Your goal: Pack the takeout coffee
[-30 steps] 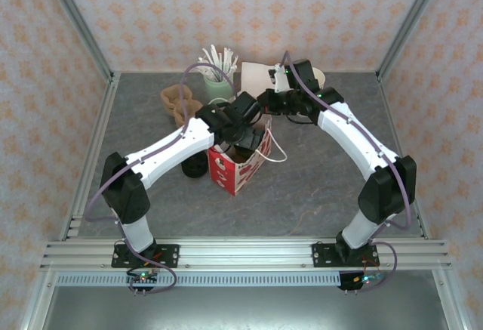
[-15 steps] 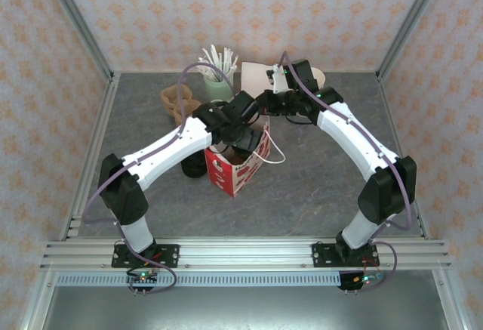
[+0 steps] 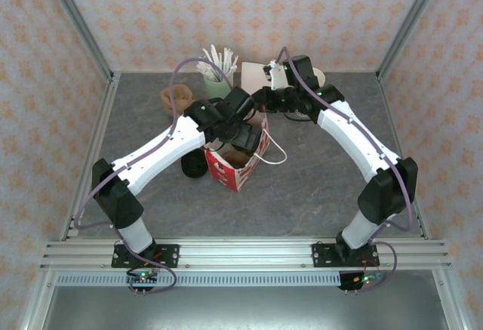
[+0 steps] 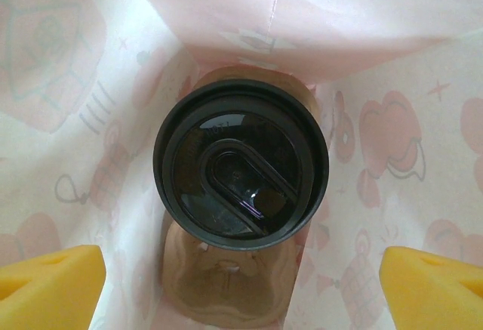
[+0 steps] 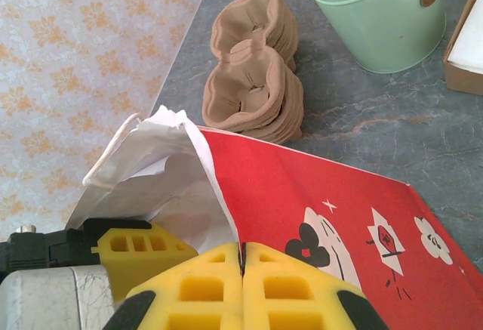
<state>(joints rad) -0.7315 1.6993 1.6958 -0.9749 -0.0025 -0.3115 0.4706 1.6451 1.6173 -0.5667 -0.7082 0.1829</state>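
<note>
The takeout coffee (image 4: 241,164) stands upright deep inside the red paper bag (image 3: 226,170), its black lid on. It sits in a brown pulp carrier (image 4: 226,292) on the bag's floor. My left gripper (image 4: 241,279) hangs open above it in the bag's mouth. Its yellow fingertips (image 4: 53,281) are spread wide to either side and touch neither cup nor lid. My right gripper (image 5: 242,258) is shut on the bag's upper rim (image 5: 219,186), pinching the paper edge and holding the mouth open. In the top view the left gripper (image 3: 243,137) covers the bag's opening and the right gripper (image 3: 262,105) is at its far edge.
A stack of brown pulp carriers (image 5: 253,88) lies just behind the bag. A pale green cup of white sticks (image 5: 377,13) stands to its right, next to a cardboard box (image 3: 253,73). A stack of black lids (image 3: 192,165) sits left of the bag.
The left arm has drawn back toward the left and its gripper has risen a little in the bag's mouth, still open. The right gripper keeps its pinch on the rim.
</note>
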